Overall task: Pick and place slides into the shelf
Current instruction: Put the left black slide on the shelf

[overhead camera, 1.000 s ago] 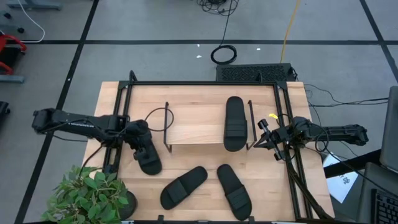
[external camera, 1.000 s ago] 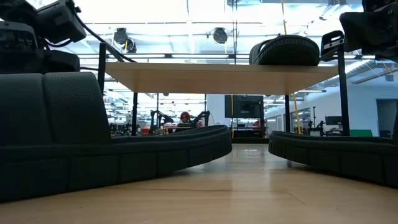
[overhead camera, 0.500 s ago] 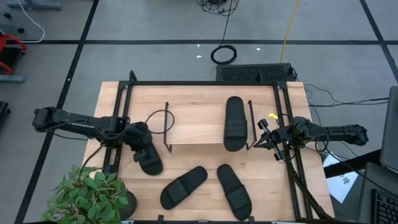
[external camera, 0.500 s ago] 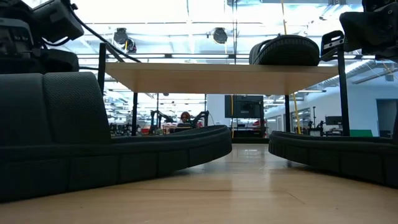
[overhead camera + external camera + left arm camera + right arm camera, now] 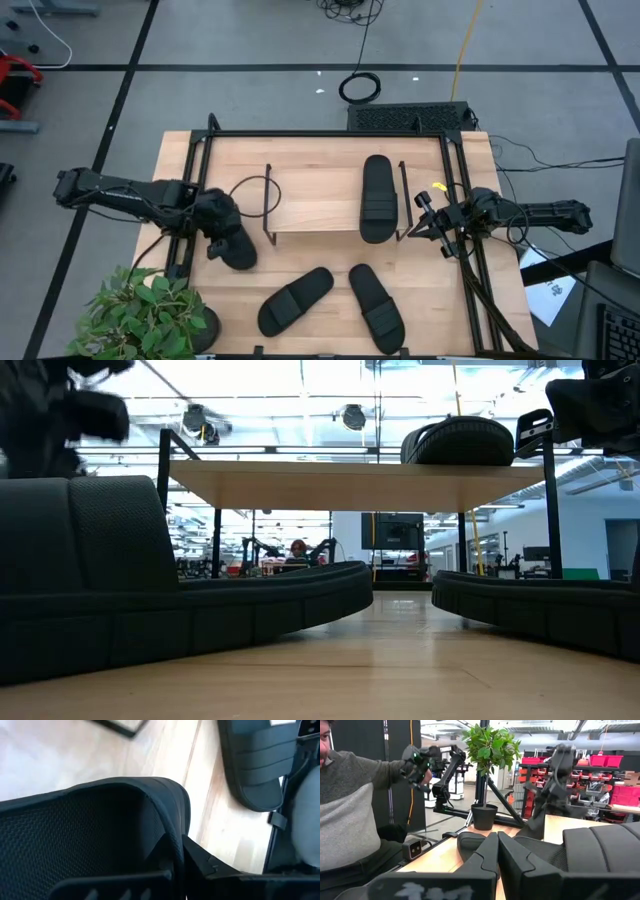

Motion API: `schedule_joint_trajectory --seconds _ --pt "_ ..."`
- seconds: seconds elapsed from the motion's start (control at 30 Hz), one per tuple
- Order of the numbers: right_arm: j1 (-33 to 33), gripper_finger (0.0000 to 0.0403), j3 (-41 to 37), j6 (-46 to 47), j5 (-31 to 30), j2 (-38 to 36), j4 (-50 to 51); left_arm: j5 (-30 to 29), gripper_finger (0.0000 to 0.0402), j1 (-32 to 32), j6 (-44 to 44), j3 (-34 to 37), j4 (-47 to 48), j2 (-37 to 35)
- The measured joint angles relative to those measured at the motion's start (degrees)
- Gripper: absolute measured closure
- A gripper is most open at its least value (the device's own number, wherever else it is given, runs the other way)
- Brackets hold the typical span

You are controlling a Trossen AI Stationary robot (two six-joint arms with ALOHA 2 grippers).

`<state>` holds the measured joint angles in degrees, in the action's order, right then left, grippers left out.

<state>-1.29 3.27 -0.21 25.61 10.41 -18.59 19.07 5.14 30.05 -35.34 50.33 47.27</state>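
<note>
Since the earlier frame, left pincer (image 5: 222,243) is clenched on the leftmost slide (image 5: 238,252); pick step is underway. Next, lift toward the shelf (image 5: 318,212) is called for.

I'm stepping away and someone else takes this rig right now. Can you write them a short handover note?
Left gripper: shut on the slide at the table's left, beside the shelf.
Right gripper: shut, holding nothing, waiting at the shelf's right end.
Done: one slide on the shelf top.
Left: the gripped slide, plus two on the table in front of the shelf, the left one and the right one.
Potted plant stands at the front left corner; mind it when lifting.
</note>
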Motion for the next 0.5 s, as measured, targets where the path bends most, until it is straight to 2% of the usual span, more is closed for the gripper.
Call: schedule_joint_trajectory --seconds 0.2,0.5 --pt "0.0 0.0403 0.0 0.0 0.0 0.0 0.0 -5.4 0.0396 0.3 -3.9 -11.6 7.7 0.0" --pt "0.0 0.0403 0.0 0.0 0.0 0.0 0.0 -10.9 0.0398 0.3 -6.5 -24.7 21.7 0.0"
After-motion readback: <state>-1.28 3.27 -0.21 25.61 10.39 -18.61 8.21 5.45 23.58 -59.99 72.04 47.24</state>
